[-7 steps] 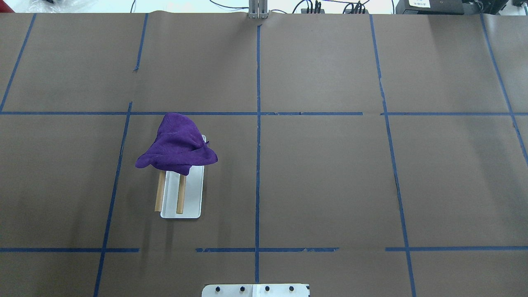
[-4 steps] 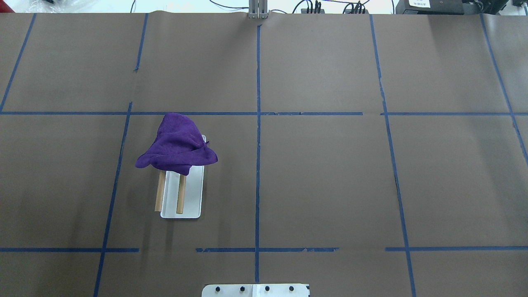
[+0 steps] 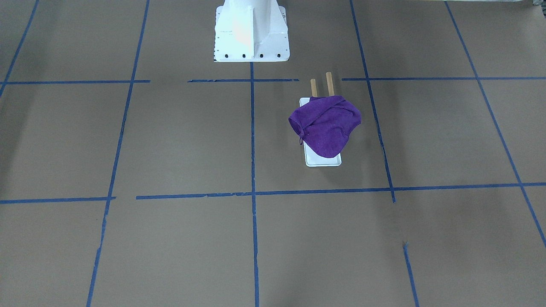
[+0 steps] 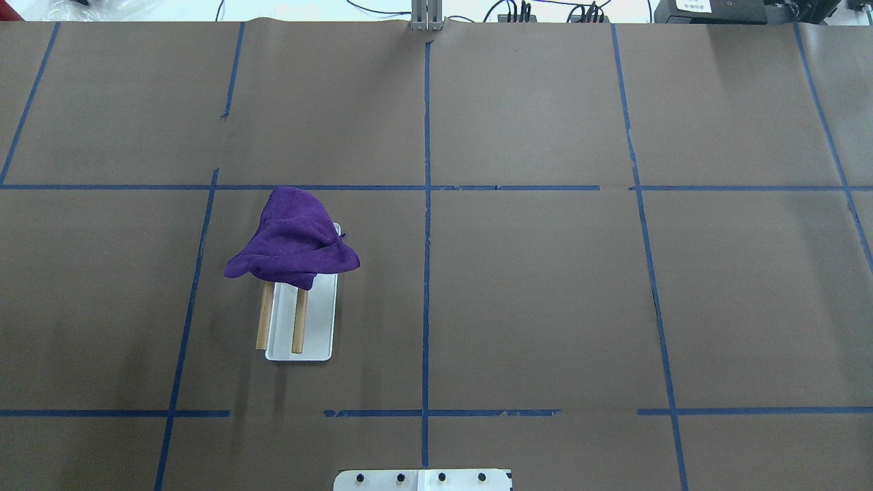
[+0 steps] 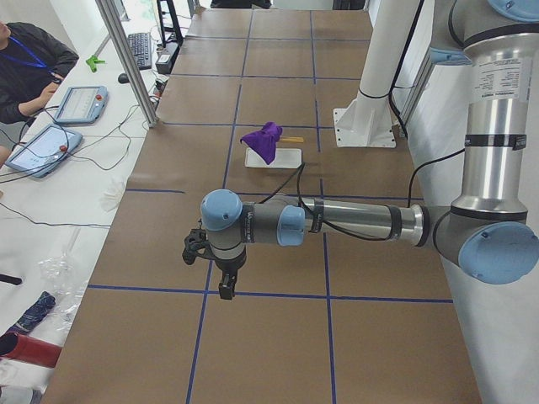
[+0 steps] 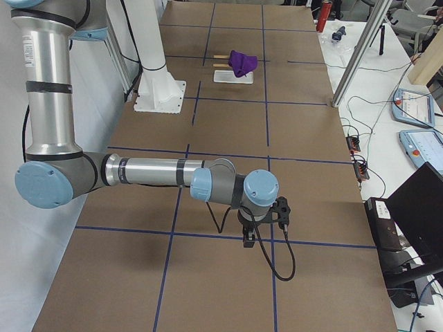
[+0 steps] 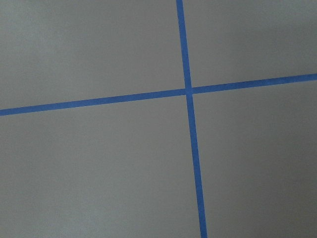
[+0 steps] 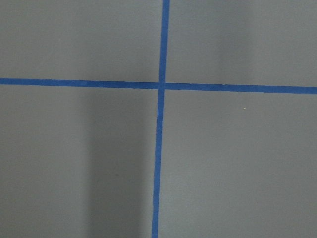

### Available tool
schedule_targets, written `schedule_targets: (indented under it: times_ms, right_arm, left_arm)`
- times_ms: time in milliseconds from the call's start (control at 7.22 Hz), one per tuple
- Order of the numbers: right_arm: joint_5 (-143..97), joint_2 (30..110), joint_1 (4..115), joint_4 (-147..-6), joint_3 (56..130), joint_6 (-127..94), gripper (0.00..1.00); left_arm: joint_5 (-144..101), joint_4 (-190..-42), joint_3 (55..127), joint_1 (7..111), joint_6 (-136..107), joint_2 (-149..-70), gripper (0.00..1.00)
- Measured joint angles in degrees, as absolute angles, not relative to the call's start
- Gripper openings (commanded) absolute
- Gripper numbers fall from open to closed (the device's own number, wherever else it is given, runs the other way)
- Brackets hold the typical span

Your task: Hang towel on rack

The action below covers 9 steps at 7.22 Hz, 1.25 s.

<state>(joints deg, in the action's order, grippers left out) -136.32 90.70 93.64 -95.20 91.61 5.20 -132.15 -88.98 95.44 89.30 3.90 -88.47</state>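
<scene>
So the brown paper worktop (image 4: 532,300) is lying under a grid of blue tape lines (image 4: 426,273). On the robot's left half, the purple towel (image 4: 293,239) is sitting bunched over the rack (image 4: 320,334), covering the dowel ends farther from the white pedestal (image 3: 251,30). The left arm (image 5: 354,220) and right arm (image 6: 152,171) are hovering over tape crossings at opposite ends, well apart from the rack. You can't tell if either arm's jaws are open or closed. An operator (image 5: 29,67) is sitting by some tablets (image 5: 80,103).
</scene>
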Motion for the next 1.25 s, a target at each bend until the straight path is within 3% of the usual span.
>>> schedule_targets:
  times_ms: [415,1246]
  right_arm:
    - [-134.3,94.1,93.8,-84.7,91.9,-3.1,1.00]
    - [-134.4,94.8,93.7,-82.9,91.7,-3.7,1.00]
  left_arm:
    - [-132.2,-89.0,95.6,89.3,3.9,-88.5,1.00]
    - [-132.1,-89.0,96.0,89.4,3.9,-88.5,1.00]
